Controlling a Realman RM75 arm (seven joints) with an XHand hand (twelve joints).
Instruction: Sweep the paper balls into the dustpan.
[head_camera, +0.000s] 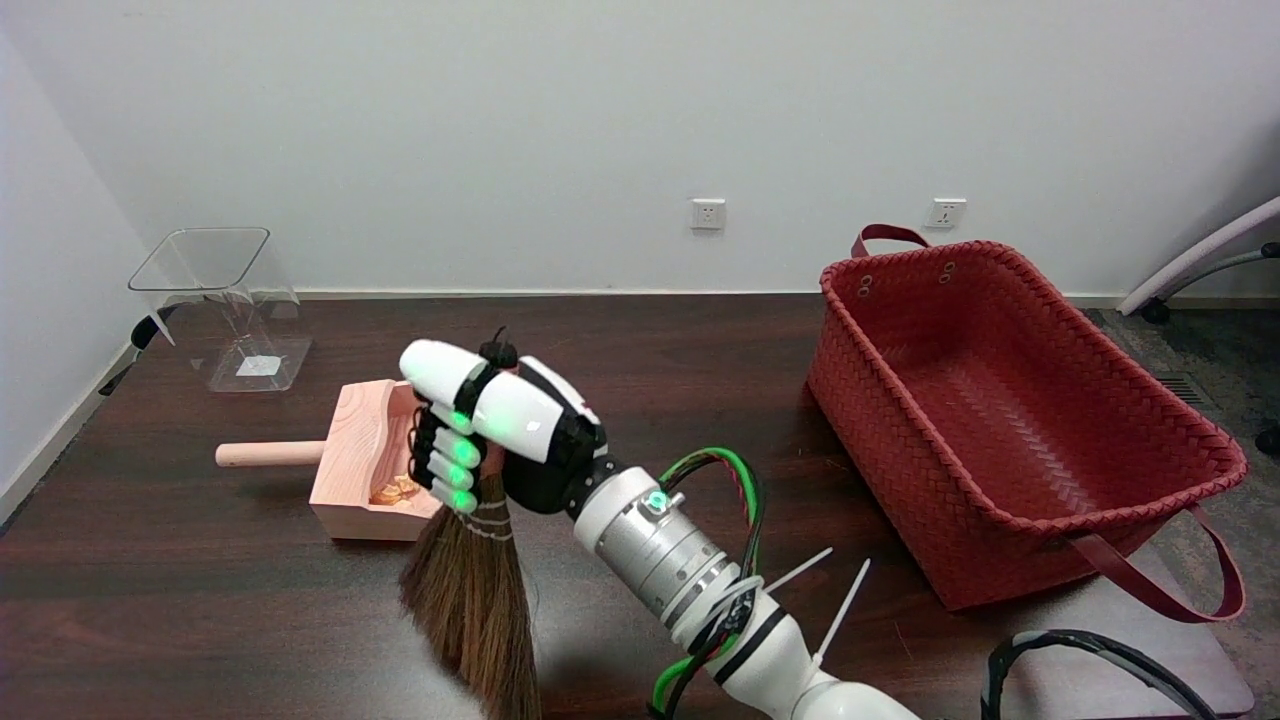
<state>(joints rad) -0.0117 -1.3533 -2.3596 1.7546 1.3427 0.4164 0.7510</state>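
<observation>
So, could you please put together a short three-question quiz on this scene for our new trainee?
1. True or false: the right hand grips the broom with its bristles pointing down.
2. What stands on the table right of the arm? A) red woven basket B) metal bucket C) cardboard box
3. Fill in: orange-brown bits lie inside the wooden ____.

Key: 1 true; 2 A; 3 dustpan. The bits are partly hidden by the hand, so whether they are the paper balls cannot be confirmed.
</observation>
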